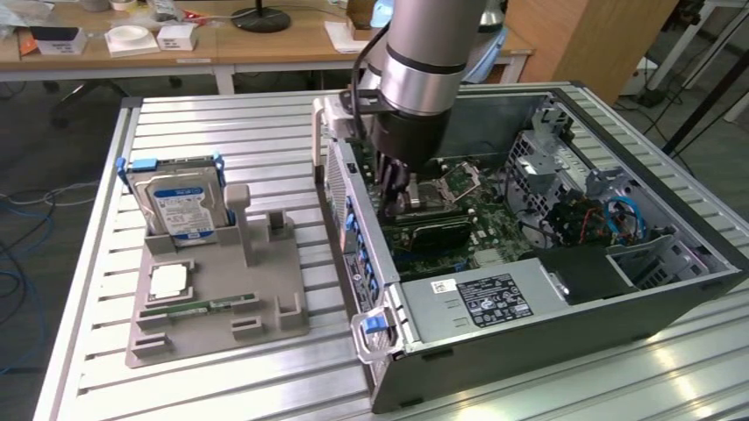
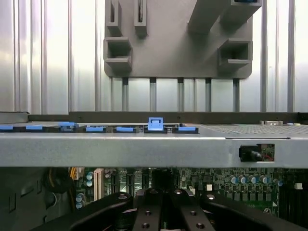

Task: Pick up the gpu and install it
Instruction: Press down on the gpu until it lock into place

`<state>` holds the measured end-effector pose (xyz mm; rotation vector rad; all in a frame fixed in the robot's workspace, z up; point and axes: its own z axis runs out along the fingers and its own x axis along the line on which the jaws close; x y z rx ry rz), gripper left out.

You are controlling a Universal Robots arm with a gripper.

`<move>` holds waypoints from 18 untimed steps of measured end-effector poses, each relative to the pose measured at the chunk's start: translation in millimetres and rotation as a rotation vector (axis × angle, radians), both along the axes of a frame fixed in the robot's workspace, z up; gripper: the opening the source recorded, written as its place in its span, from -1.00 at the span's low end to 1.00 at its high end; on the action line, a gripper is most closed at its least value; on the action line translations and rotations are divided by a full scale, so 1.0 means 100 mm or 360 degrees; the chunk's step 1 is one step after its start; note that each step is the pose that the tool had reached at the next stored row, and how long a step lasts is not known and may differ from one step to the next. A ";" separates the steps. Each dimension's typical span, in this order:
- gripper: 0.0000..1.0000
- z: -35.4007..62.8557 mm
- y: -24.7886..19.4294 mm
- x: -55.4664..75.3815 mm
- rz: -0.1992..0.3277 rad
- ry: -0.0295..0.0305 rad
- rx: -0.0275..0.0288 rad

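Ribbed matt metal table [image 1: 234,132]; grey matt plastic holder [image 1: 217,329].

Pincer [image 1: 404,197] inside computer case [image 1: 655,298]

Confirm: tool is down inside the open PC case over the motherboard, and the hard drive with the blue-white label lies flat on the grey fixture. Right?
Not quite. The hard drive stands upright on edge in the grey fixture, not flat; the exterior view shows it. The rest holds: the tool is down inside the open PC case over the motherboard.

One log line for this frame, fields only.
arm: inside open computer case | fingers: shut, above motherboard | gpu: not held between fingers | hard drive: on holder
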<state>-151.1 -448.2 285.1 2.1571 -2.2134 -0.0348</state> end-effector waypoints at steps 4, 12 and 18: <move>-0.79 0.003 0.000 -0.03 -0.0001 0.00173 -0.00002; -0.79 0.005 -0.001 -0.08 -0.0002 0.00322 -0.00004; -0.79 0.017 0.000 -0.09 -0.0003 0.00362 -0.00001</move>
